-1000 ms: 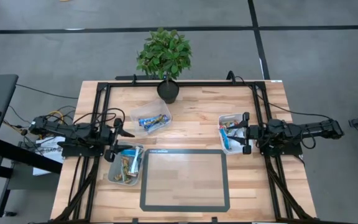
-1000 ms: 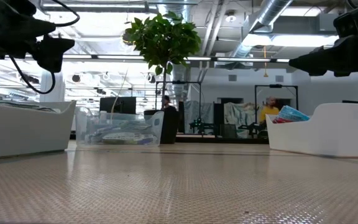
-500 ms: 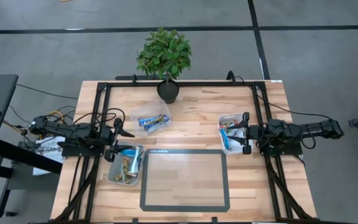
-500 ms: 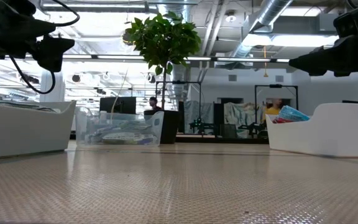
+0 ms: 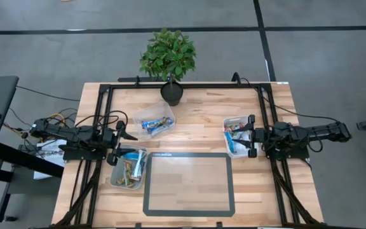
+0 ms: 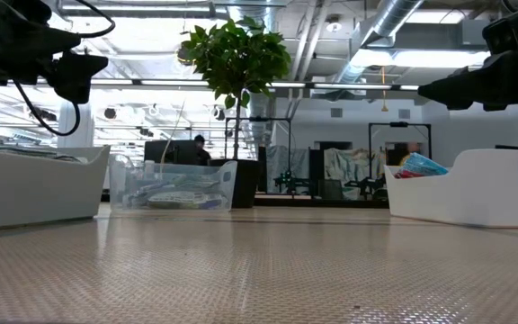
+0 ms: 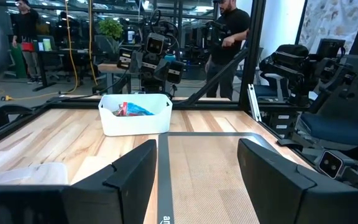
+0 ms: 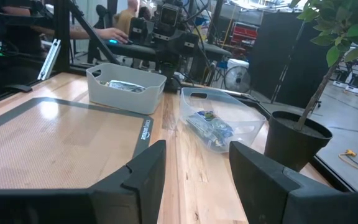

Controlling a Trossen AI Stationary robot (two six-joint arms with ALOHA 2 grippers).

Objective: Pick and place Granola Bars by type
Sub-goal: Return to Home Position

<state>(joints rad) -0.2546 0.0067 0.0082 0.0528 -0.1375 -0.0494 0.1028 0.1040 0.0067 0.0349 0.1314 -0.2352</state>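
The granola bars lie sorted in three bins. Blue ones fill the clear bin [image 5: 155, 123] near the plant, also seen in the right wrist view as the clear bin [image 8: 219, 124]. Brown and gold ones lie in the left bin [image 5: 129, 168]. Red-white and blue ones sit in the white right bin [image 5: 236, 135], which the left wrist view shows as the white bin [image 7: 135, 114]. My left gripper [image 5: 117, 144] hovers open at the table's left edge beside the left bin. My right gripper [image 5: 252, 135] hovers open at the right edge next to the white bin. Neither holds anything.
A dark-framed mat [image 5: 189, 183] lies on the near middle of the table. A potted plant [image 5: 168, 60] stands at the far edge. A black frame [image 5: 183, 85] runs around the tabletop. People move in the room beyond the table.
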